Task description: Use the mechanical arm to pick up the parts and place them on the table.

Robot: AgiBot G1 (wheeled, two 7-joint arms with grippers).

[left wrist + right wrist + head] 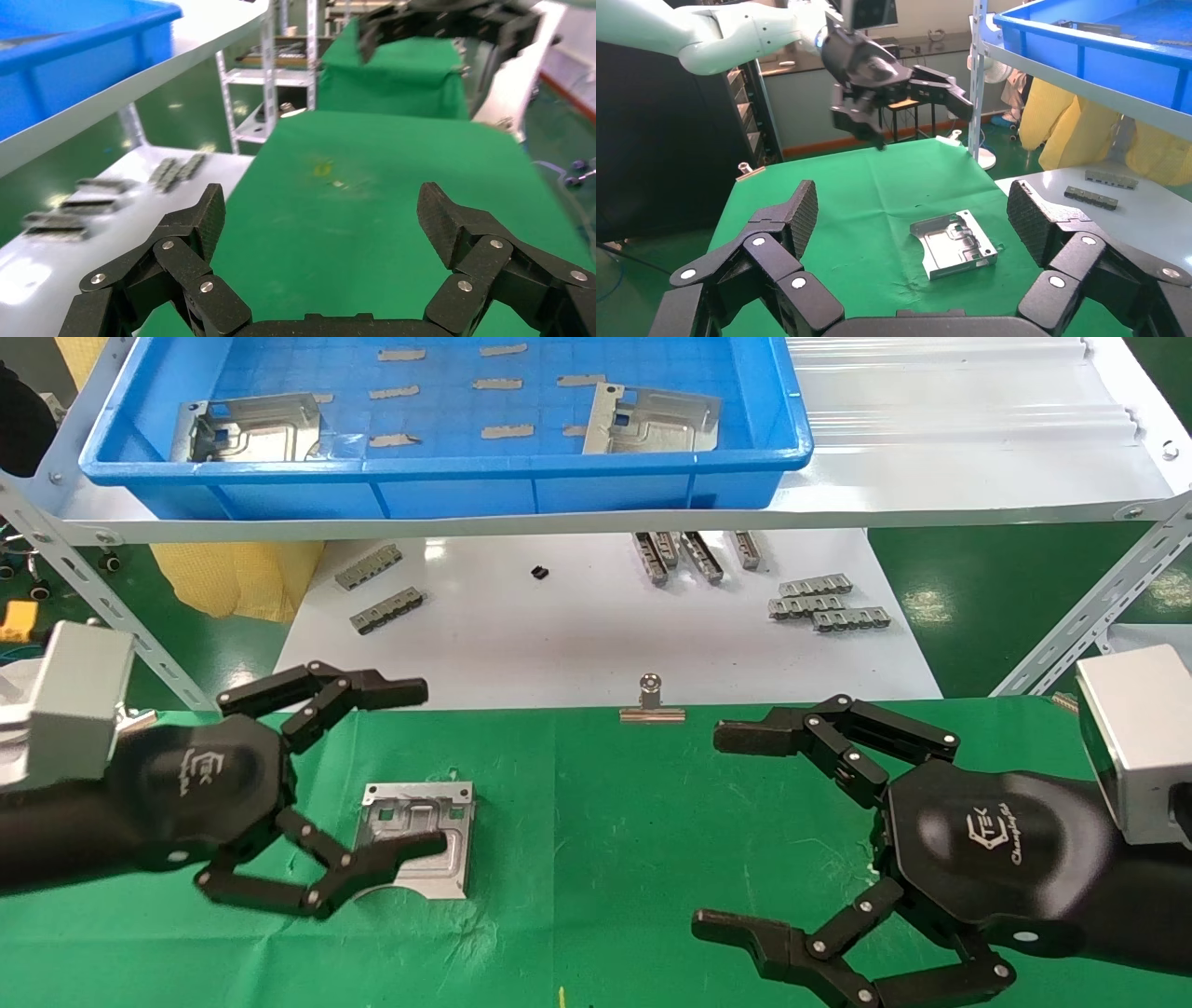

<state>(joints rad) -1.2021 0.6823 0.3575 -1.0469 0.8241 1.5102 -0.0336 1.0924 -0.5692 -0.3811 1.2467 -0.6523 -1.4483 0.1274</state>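
The left gripper's (424, 768) lower finger (391, 857) hides part of the metal plate (419, 822), which lies flat on the green bench (605, 822) beneath the spread, empty fingers. The right gripper (712, 831) hovers well apart, spread wide and empty.

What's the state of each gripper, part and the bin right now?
left gripper: open, empty, raised above the part on the table
right gripper: open, empty, over bare cloth
part on table: flat on the green table, not gripped
two parts in bin: lying flat, untouched
blue bin: on the white shelf, holding parts
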